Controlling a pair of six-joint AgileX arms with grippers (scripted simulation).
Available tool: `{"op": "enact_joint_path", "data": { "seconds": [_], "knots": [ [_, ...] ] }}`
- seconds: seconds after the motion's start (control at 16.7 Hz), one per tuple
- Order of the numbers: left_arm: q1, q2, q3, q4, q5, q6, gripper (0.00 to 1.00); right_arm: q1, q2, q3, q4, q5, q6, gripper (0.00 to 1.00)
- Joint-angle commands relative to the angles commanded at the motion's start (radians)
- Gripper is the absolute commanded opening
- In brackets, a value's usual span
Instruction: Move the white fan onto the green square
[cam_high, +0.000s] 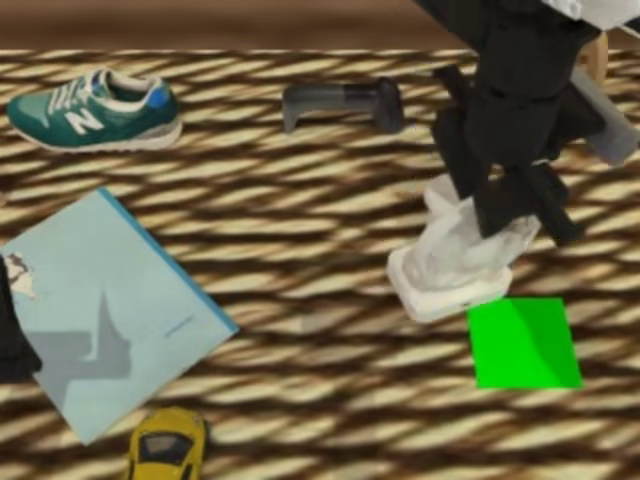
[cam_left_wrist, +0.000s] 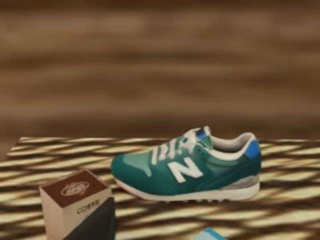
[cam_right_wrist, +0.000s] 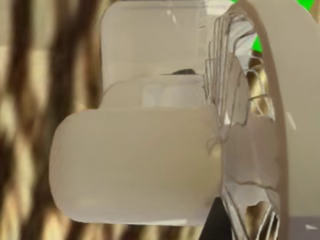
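Observation:
The white fan (cam_high: 455, 262) stands right of the table's middle, its blocky base just off the upper left corner of the green square (cam_high: 525, 343). My right gripper (cam_high: 505, 212) comes down from above and is shut on the fan's head. In the right wrist view the white fan (cam_right_wrist: 145, 160) fills the picture, with its wire cage to one side, a dark finger (cam_right_wrist: 215, 224) against it and a sliver of the green square (cam_right_wrist: 257, 44) behind the cage. My left arm (cam_high: 10, 335) is parked at the left edge.
A green sneaker (cam_high: 95, 110) lies at the back left, a dark handheld device (cam_high: 345, 105) at the back middle, a pale blue book (cam_high: 100, 310) at the left, and a yellow toy car (cam_high: 168, 445) at the front. A coffee box (cam_left_wrist: 75, 200) stands near the sneaker (cam_left_wrist: 190, 167).

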Motion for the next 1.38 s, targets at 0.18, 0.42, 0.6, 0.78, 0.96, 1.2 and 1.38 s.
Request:
{"op": "enact_joint_path", "data": {
  "seconds": [0.18, 0.42, 0.6, 0.78, 0.96, 1.2, 1.38],
  "knots": [
    [0.000, 0.000, 0.000, 0.000, 0.000, 0.000, 1.00, -0.048, -0.125, -0.174, 0.035, 0.002, 0.117, 0.00],
    [0.000, 0.000, 0.000, 0.000, 0.000, 0.000, 1.00, -0.095, -0.246, -0.325, 0.068, 0.005, 0.230, 0.00],
    [0.000, 0.000, 0.000, 0.000, 0.000, 0.000, 1.00, -0.100, -0.260, -0.339, 0.072, 0.005, 0.244, 0.00],
    [0.000, 0.000, 0.000, 0.000, 0.000, 0.000, 1.00, -0.095, -0.257, -0.341, 0.074, 0.005, 0.244, 0.00],
    [0.000, 0.000, 0.000, 0.000, 0.000, 0.000, 1.00, -0.103, -0.254, -0.396, 0.135, 0.005, 0.244, 0.00],
    [0.000, 0.000, 0.000, 0.000, 0.000, 0.000, 1.00, -0.105, -0.248, -0.463, 0.207, 0.005, 0.240, 0.00],
    [0.000, 0.000, 0.000, 0.000, 0.000, 0.000, 1.00, -0.105, -0.248, -0.463, 0.207, 0.005, 0.240, 0.00]
  ]
}}
